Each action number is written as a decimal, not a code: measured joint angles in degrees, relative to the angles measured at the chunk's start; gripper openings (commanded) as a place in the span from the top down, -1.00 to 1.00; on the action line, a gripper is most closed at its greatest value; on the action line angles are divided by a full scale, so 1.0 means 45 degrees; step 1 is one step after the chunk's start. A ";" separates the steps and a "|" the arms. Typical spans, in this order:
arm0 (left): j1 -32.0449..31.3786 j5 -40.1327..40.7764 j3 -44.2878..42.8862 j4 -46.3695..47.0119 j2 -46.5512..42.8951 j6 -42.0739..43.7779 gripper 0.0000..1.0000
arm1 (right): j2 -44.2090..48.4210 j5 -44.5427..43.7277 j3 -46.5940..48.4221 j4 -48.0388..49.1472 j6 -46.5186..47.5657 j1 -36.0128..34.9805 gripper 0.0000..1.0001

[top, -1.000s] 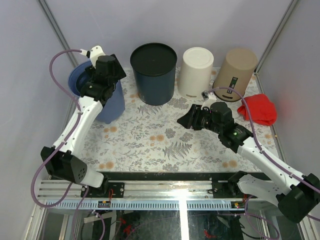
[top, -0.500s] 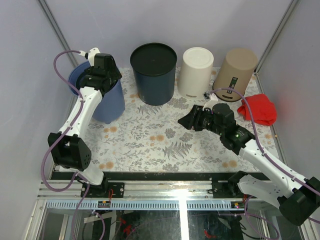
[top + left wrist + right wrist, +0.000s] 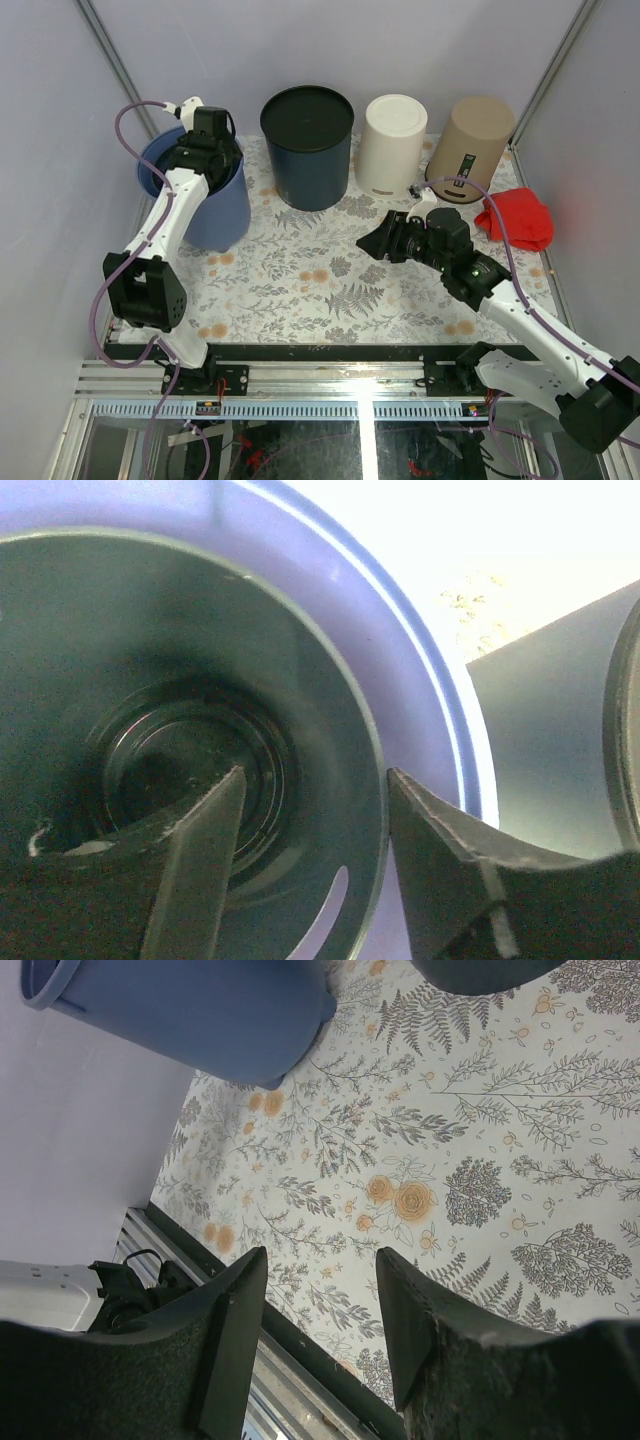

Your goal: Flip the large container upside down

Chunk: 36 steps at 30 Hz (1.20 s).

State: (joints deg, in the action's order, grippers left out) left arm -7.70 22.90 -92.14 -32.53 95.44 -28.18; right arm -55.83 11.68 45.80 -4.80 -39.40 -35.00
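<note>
Since the large container point(image 3: 222, 215) is sitting mouth-up at the far left corner of the table, I'd call this the grab stage, with the flip itself not yet done. My left gripper point(image 3: 315, 772) sits astride the rim of the dark container nested in the blue bucket, one finger down inside and the other outside the wall, jaws partway apart. In the left wrist view there's a clear gap between the inner finger and the wall, so I don't read it as a real grip. Next move as I see it: pinch that wall firmly, lift, and roll the wrist right over so the mouth faces the flowery tablecloth point(image 3: 300, 280), without clipping the dark navy tub point(image 3: 308, 150) standing just beside it. The bucket is smooth periwinkle-blue plastic, round, tapering a bit toward the base, with a rolled lip; the moulded concentric rings are in the bottom of the dark container. The bucket isn't empty: it holds the dark container. The wall is thin and slick, so I reckon it could slip or flex in a one-sided pinch once it tips. The navy tub along the back is upright, the white tub point(image 3: 392, 145) and the tan tub point(image 3: 470, 150) bottoms-up, all plain matte-looking cylinders. My right gripper point(image 3: 320, 1255) hangs over the middle of the cloth, jaws moderately open with nothing in them. A crumpled red cloth point(image 3: 518, 220) lies at the far right, well out of the way.
</note>
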 measured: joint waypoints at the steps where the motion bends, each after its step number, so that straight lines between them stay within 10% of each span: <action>1: 0.0000 0.0000 0.0000 0.0005 0.0024 -0.0010 -0.07 | 0.0029 0.0000 -0.0015 -0.0005 0.0000 0.0000 -0.09; 16: -0.0024 -0.0058 -0.0010 -0.0015 0.0325 0.0253 1.00 | 0.0330 -0.0010 -0.0175 -0.0005 -0.0015 0.0000 -0.09; 36: 0.0000 0.0102 -0.2812 -0.2380 -0.0544 0.0597 1.00 | 0.0350 -0.0010 -0.0199 -0.0005 -0.0015 0.0000 -0.09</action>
State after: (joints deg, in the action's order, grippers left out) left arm -7.70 23.35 -104.79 -43.24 92.99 -25.50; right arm -54.26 11.64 44.91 -4.82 -39.46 -35.00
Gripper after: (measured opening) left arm 0.017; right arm 0.546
